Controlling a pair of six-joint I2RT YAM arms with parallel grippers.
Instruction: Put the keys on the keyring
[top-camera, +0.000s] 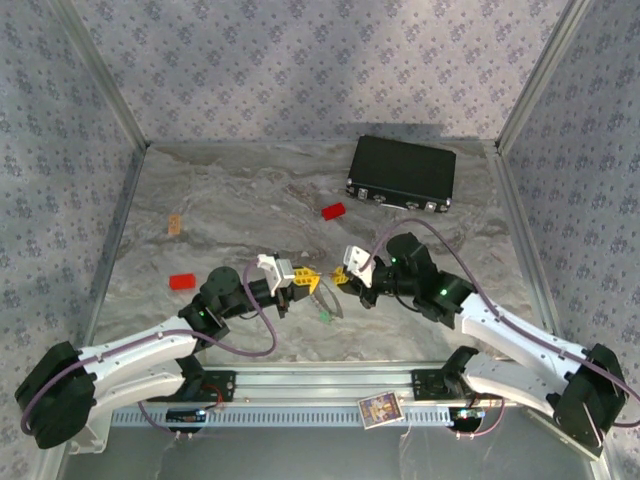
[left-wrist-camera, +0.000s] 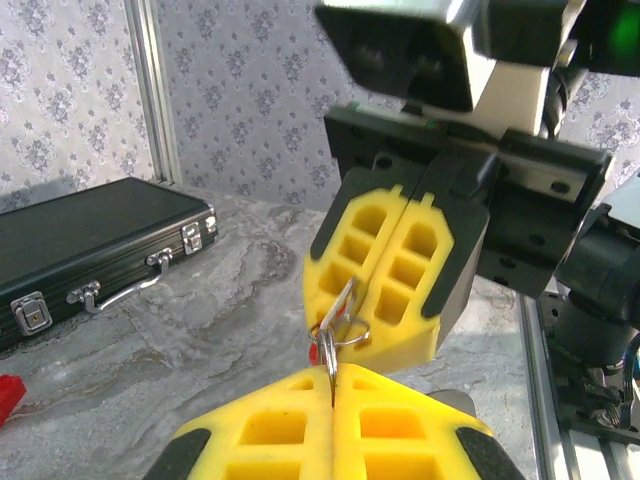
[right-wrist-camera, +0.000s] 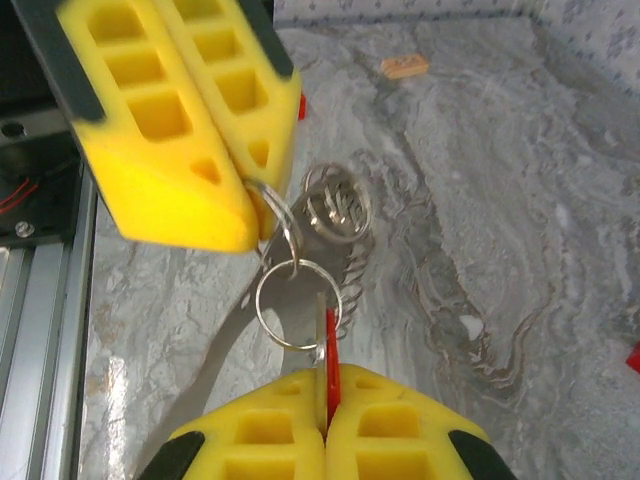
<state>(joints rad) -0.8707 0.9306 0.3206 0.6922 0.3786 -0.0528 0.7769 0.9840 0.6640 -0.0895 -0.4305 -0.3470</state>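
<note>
Lab enclosure: patterned backdrop walls (top-camera: 300, 60), aluminium frame (top-camera: 330, 380), marbled tabletop (top-camera: 250, 190).

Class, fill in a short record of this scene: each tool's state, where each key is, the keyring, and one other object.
left tool: shut on the keyring
right tool: shut on the red key
red key: blade up against the keyring, threading unclear
green key: loose on the table, just nearside of the tools
black case: closed, far right of table
</note>
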